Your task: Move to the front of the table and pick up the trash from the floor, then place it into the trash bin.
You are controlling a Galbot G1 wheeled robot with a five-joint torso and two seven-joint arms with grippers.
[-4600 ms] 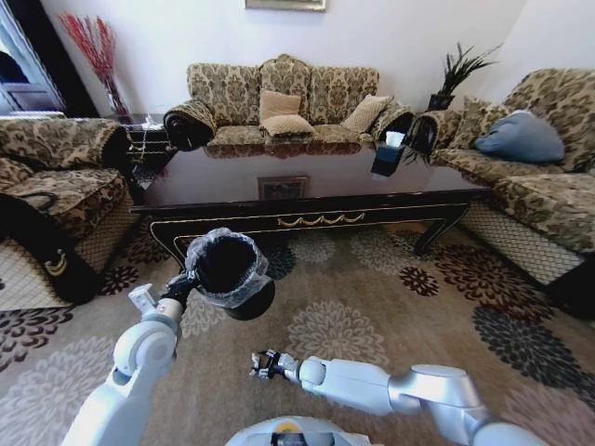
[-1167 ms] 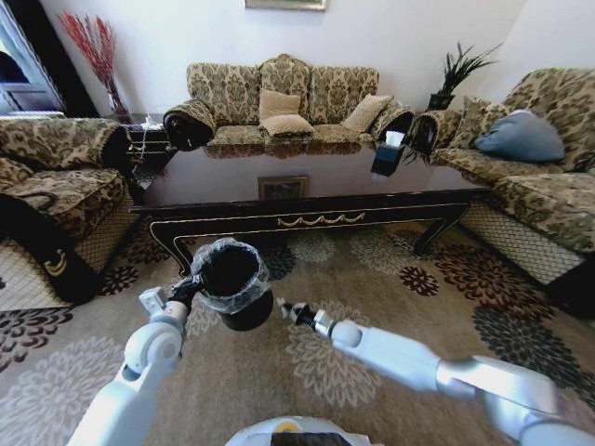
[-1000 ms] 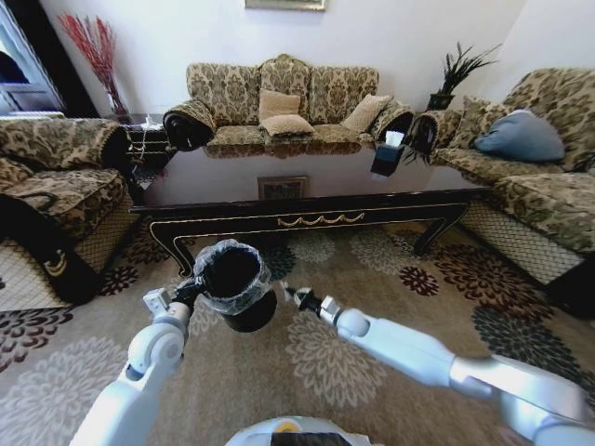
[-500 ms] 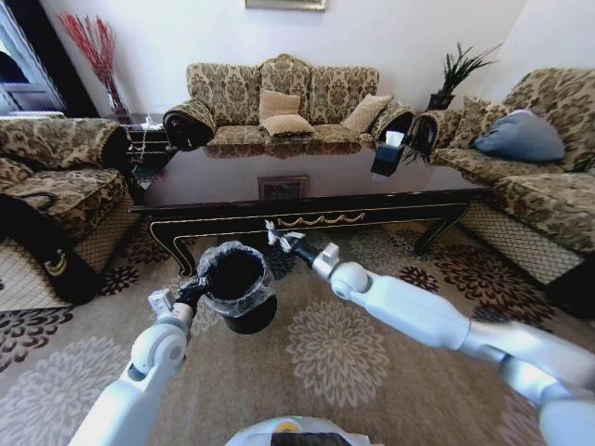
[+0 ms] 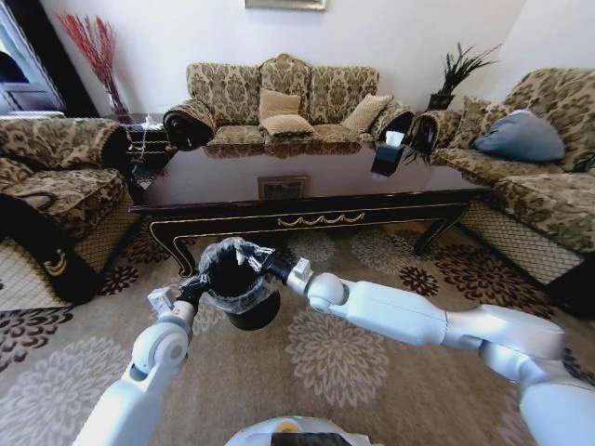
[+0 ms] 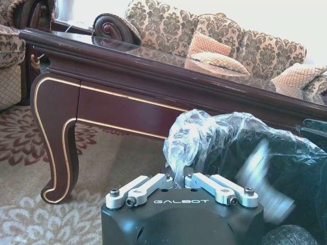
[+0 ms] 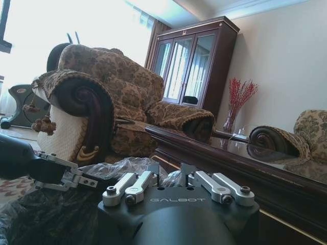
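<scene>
1. Two arms meet at the trash bin [image 5: 234, 282] in the head view. The left gripper [image 5: 193, 290] pinches the bin's near-left rim and carries it above the carpet [image 5: 372, 372], just before the table [image 5: 307, 186]. The right gripper [image 5: 270, 265] reaches in from the right, its tip directly over the bin's open mouth, so any release is a straight drop down. A white piece of trash is dropping into the bin.

2. Left wrist view: the left gripper's fingers [image 6: 176, 181] are pressed together on the crinkled plastic liner [image 6: 204, 132] at the rim, the table's front rail [image 6: 127, 97] beyond.

3. Right wrist view: the right gripper [image 7: 176, 176] hangs just over the lined opening [image 7: 61, 214]; its fingertips sit close, but whether they pinch anything cannot be told. Opposite, the other gripper grips the rim.
</scene>
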